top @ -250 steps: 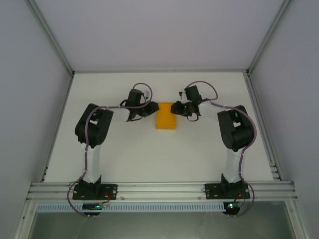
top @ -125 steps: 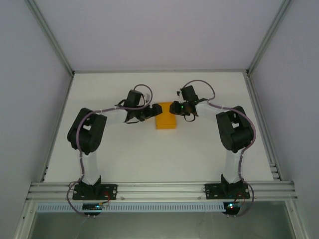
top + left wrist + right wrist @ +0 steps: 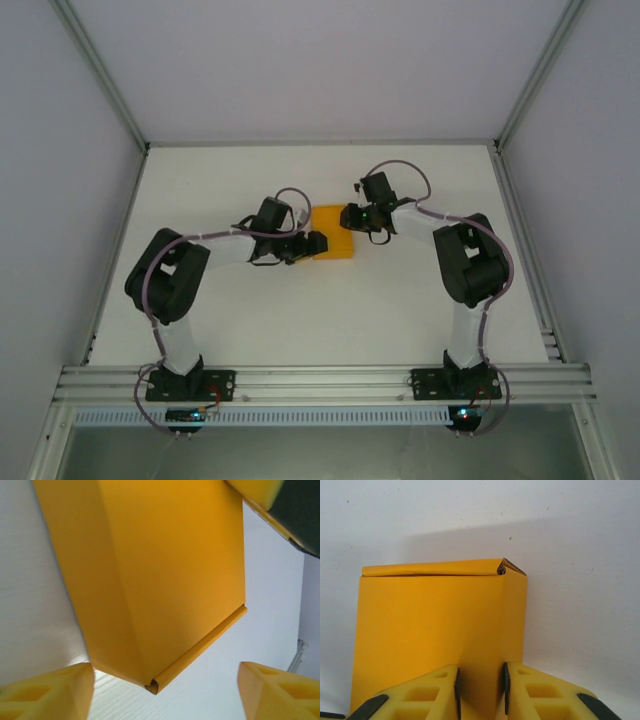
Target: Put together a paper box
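paper box (image 3: 332, 236) folded up, plain orange-yellow; right gripper (image 3: 480, 679) pinches its wall, left gripper (image 3: 165, 680) gapes open.

paper box (image 3: 170, 570) cropped above, fingers (image 3: 280, 690) cropped below

Your tabletop (image 3: 330, 310) is plain matte white, with pale walls rising along its left, far and right edges. You have one thing lying on it: the paper box (image 3: 335, 228), orange-yellow card folded into a small rectangular block, nearer the far edge than the near one, about midway between the left and right edges.
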